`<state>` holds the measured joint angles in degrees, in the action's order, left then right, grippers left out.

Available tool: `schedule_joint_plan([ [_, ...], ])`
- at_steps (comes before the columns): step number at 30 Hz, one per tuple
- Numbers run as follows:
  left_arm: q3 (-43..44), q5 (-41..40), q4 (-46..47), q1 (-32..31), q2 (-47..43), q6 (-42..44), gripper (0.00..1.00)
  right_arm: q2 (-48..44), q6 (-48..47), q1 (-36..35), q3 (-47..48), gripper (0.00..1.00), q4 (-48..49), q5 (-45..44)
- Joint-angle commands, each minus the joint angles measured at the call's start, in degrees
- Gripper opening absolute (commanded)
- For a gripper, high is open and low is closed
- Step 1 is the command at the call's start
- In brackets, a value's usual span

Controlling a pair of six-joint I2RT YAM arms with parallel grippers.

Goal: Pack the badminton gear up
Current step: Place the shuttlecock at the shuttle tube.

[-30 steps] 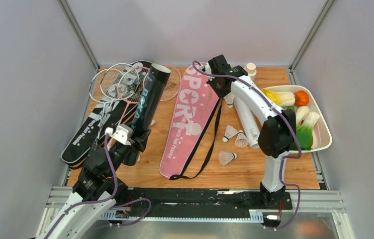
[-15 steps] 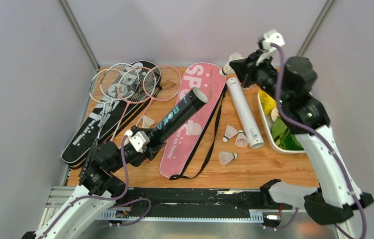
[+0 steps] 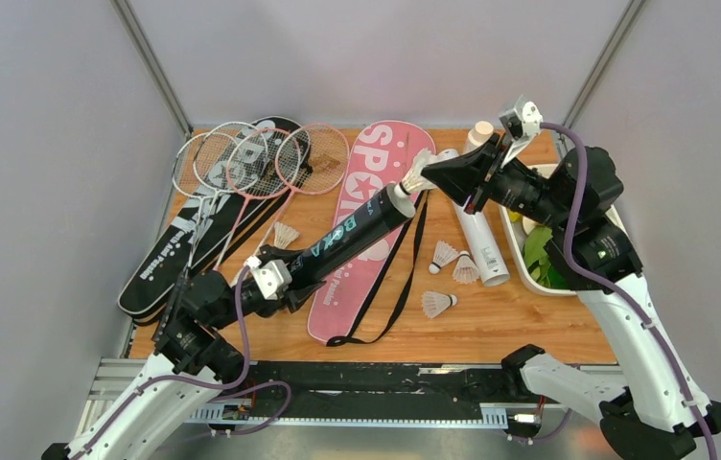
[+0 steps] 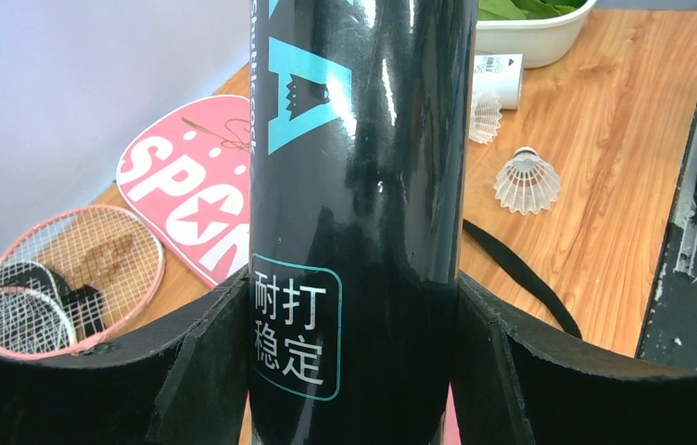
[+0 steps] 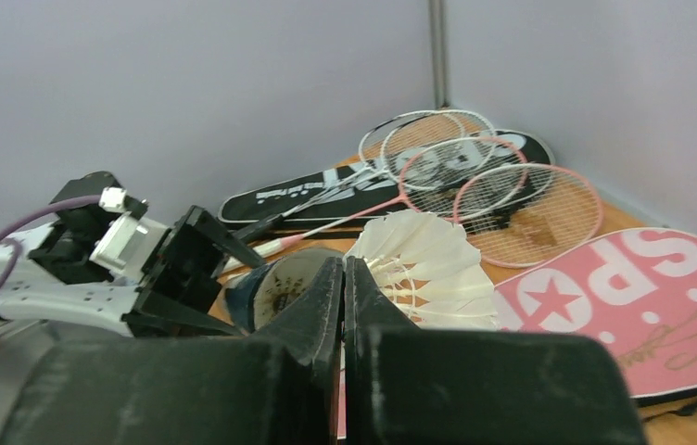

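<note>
My left gripper (image 3: 285, 278) is shut on the lower end of a long black tube (image 3: 352, 233) and holds it tilted, open mouth (image 5: 282, 284) up and to the right; the tube fills the left wrist view (image 4: 359, 185). My right gripper (image 3: 430, 172) is shut on a white feather shuttlecock (image 3: 418, 171) right at the tube's mouth; it also shows in the right wrist view (image 5: 424, 264). A white tube (image 3: 476, 225) lies on the table. Three shuttlecocks (image 3: 439, 304) lie near it, another (image 3: 285, 234) by the rackets (image 3: 242, 163). Pink bag (image 3: 368, 182) and black bag (image 3: 160, 264) lie flat.
A white tray of toy vegetables (image 3: 534, 251) sits at the right edge under my right arm. A small white bottle with beige cap (image 3: 478, 134) stands at the back. The pink bag's black strap (image 3: 397, 287) trails over the wood. Grey walls enclose the table.
My left gripper has tilted the black tube lower and to the right. My right gripper has risen, bringing the shuttlecock to the tube's mouth.
</note>
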<state>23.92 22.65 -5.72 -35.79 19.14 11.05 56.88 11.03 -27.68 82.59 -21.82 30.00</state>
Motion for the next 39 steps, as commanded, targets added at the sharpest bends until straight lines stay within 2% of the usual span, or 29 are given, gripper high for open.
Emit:
schedule_joint_plan([
  [1, 0.3, 2.0, 7.0, 0.2, 1.0, 1.3, 0.00, -1.6, 6.7, -0.2, -3.0, 0.00, 6.4, 8.9],
  [12, 0.3, 1.6, 7.3, 0.2, 1.2, 0.7, 0.00, -2.4, 19.3, -0.3, -14.5, 0.00, 21.2, 16.1],
  [18, -0.1, 1.7, 7.5, 0.2, 1.3, 0.8, 0.00, 0.0, 19.9, -1.1, -17.2, 0.00, 24.1, 16.7],
  [23, 0.0, 1.3, 7.7, 0.2, 2.0, 0.2, 0.00, 1.9, 20.5, -3.4, -18.5, 0.05, 25.2, 15.7],
  [25, -0.1, 1.2, 7.9, 0.2, 2.3, 0.1, 0.00, 2.4, 20.7, -4.1, -18.9, 0.11, 25.4, 15.1],
  [29, 0.1, 0.4, 7.6, 0.2, 2.4, 0.0, 0.00, 2.1, 20.5, -4.2, -18.0, 0.31, 23.5, 12.4],
  [37, 1.8, -10.2, 6.0, 0.1, 2.4, -4.4, 0.00, -2.0, 18.5, -4.1, -15.4, 0.65, 18.7, 3.4],
  [39, 2.7, -13.7, 5.2, 0.2, 2.8, -6.0, 0.00, -3.2, 17.9, -4.1, -15.6, 0.71, 18.7, 0.8],
])
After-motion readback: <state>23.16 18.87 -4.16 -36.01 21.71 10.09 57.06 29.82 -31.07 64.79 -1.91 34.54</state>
